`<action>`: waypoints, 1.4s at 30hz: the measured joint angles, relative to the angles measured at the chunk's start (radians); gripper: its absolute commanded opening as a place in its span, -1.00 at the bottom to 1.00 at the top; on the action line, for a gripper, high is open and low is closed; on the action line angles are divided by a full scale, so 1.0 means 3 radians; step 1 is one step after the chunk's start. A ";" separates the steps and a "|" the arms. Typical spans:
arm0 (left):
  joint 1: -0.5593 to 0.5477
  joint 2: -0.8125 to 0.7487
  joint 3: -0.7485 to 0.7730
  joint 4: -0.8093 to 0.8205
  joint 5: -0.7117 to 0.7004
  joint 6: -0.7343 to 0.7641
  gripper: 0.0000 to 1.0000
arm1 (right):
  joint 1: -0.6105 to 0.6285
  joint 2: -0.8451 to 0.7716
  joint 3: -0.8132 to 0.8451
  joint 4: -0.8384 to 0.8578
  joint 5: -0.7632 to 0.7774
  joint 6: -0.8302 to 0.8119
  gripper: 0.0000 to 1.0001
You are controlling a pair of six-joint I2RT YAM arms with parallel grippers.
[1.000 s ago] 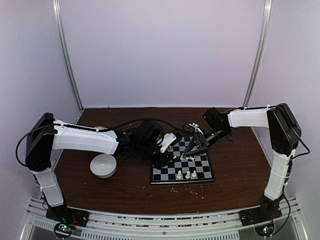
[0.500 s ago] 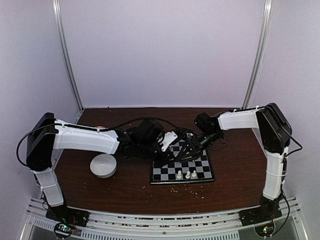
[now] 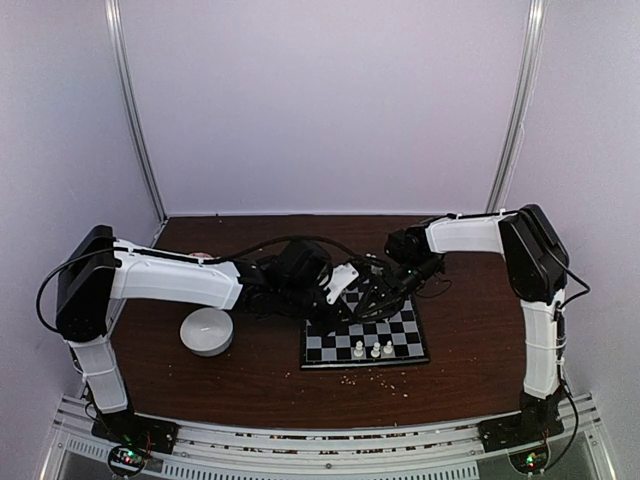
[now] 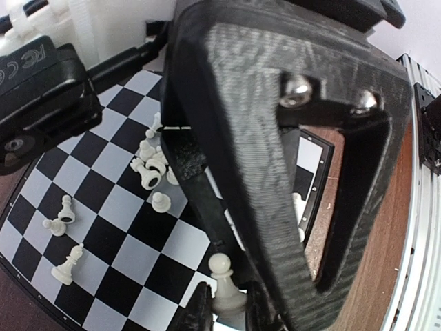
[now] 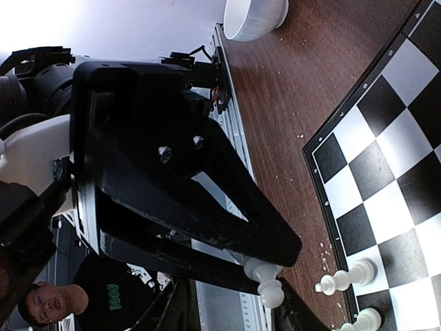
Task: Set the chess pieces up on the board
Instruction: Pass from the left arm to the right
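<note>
The board (image 3: 398,325) lies on the brown table, with three white chess pieces (image 3: 375,350) standing on its near row. My left gripper (image 3: 333,301) is over the board's left middle. In the left wrist view it (image 4: 227,305) is shut on a white pawn (image 4: 222,270), held tipped well above the squares. A heap of fallen chess pieces (image 4: 150,170) lies on the board beyond it. My right gripper (image 3: 372,302) is beside the left one over the left middle squares. In the right wrist view it (image 5: 272,289) is part open around the same white pawn (image 5: 267,286).
A round white bowl (image 3: 207,331) stands on the table left of the board, also in the right wrist view (image 5: 255,17). Pale crumbs (image 3: 385,378) are scattered in front of the board. The two arms crowd together over the board's left middle part.
My right arm has swung left, bringing its gripper from the board's middle close to the left gripper. The left arm has barely moved.
</note>
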 measured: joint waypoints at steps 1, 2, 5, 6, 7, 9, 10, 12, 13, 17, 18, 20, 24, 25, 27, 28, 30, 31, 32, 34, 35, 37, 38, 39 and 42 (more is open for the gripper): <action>-0.0003 0.0000 0.0000 0.0003 0.0001 0.0001 -0.74 | 0.0000 0.0001 0.0000 -0.0037 -0.0011 -0.0024 -0.20; -0.0003 0.0000 0.0000 0.0005 0.0006 0.0004 -0.74 | 0.0000 0.0001 0.0000 -0.0051 -0.0013 -0.0043 -0.20; -0.0011 0.0000 0.0004 0.0018 0.0009 0.0010 -0.73 | -0.0001 0.0019 0.0008 -0.0099 -0.0032 -0.0071 -0.21; -0.0011 0.0000 0.0005 0.0019 0.0009 0.0013 -0.73 | -0.0003 0.0027 0.0011 -0.0104 -0.0045 -0.0075 -0.21; -0.0014 0.0000 0.0005 0.0019 0.0009 0.0018 -0.73 | -0.0003 0.0032 0.0014 -0.0112 -0.0050 -0.0078 -0.21; -0.0018 0.0000 0.0005 0.0019 0.0010 0.0031 -0.73 | -0.0003 0.0038 0.0015 -0.0125 -0.0053 -0.0086 -0.20; -0.0020 0.0000 0.0005 0.0019 0.0010 0.0036 -0.73 | -0.0003 0.0039 0.0017 -0.0132 -0.0056 -0.0092 -0.20; -0.0024 0.0000 0.0005 0.0020 0.0017 0.0050 -0.74 | -0.0003 0.0046 0.0022 -0.0151 -0.0057 -0.0100 -0.19; -0.0027 0.0000 0.0005 0.0020 0.0025 0.0057 -0.74 | -0.0003 0.0051 0.0029 -0.0163 -0.0058 -0.0107 -0.20; -0.0038 0.0000 0.0005 0.0022 0.0055 0.0083 -0.74 | -0.0003 0.0083 0.0088 -0.0198 -0.0074 -0.0146 -0.27; -0.0039 -0.0003 0.0005 0.0023 0.0060 0.0084 -0.74 | -0.0003 0.0089 0.0097 -0.0210 -0.0076 -0.0155 -0.30; -0.0042 -0.0009 0.0005 0.0022 0.0067 0.0090 -0.74 | -0.0004 0.0100 0.0107 -0.0238 -0.0079 -0.0164 -0.37; -0.0045 -0.0014 0.0005 0.0018 0.0075 0.0094 -0.73 | -0.0013 0.0103 0.0108 -0.0258 -0.0072 -0.0193 -0.53; -0.0045 -0.0014 0.0005 0.0019 0.0074 0.0094 -0.72 | -0.0017 0.0103 0.0108 -0.0259 -0.0067 -0.0198 -0.58; -0.0046 -0.0014 0.0005 0.0022 0.0078 0.0094 -0.69 | -0.0022 0.0103 0.0107 -0.0261 -0.0052 -0.0221 -0.69; -0.0046 -0.0014 0.0005 0.0023 0.0081 0.0094 -0.67 | -0.0025 0.0103 0.0107 -0.0261 -0.0046 -0.0233 -0.73; -0.0046 -0.0014 0.0005 0.0023 0.0085 0.0094 -0.66 | -0.0029 0.0103 0.0107 -0.0262 -0.0029 -0.0247 -0.81; -0.0046 -0.0014 0.0006 0.0024 0.0086 0.0095 -0.65 | -0.0029 0.0103 0.0107 -0.0262 -0.0024 -0.0249 -0.84; -0.0046 -0.0014 0.0006 0.0024 0.0086 0.0095 -0.63 | -0.0031 0.0103 0.0107 -0.0264 -0.0018 -0.0259 -0.85; -0.0046 -0.0014 0.0011 0.0024 0.0086 0.0095 -0.55 | -0.0032 0.0103 0.0107 -0.0280 -0.0017 -0.0296 -0.86; -0.0046 -0.0014 0.0013 0.0032 0.0085 0.0095 -0.49 | -0.0032 0.0103 0.0111 -0.0303 -0.0037 -0.0314 -0.86; -0.0047 -0.0014 0.0013 0.0033 0.0083 0.0098 -0.36 | -0.0023 0.0103 0.0141 -0.0367 -0.0055 -0.0378 -0.87; -0.0050 -0.0014 0.0013 0.0034 0.0078 0.0099 -0.32 | -0.0019 0.0103 0.0169 -0.0404 -0.0055 -0.0420 -0.86; -0.0052 -0.0014 0.0013 0.0037 0.0065 0.0106 -0.29 | -0.0018 0.0103 0.0201 -0.0453 -0.0053 -0.0472 -0.87; -0.0052 -0.0036 -0.0006 0.0043 0.0010 0.0121 -0.23 | -0.0019 0.0103 0.0310 -0.0586 -0.0047 -0.0636 -0.87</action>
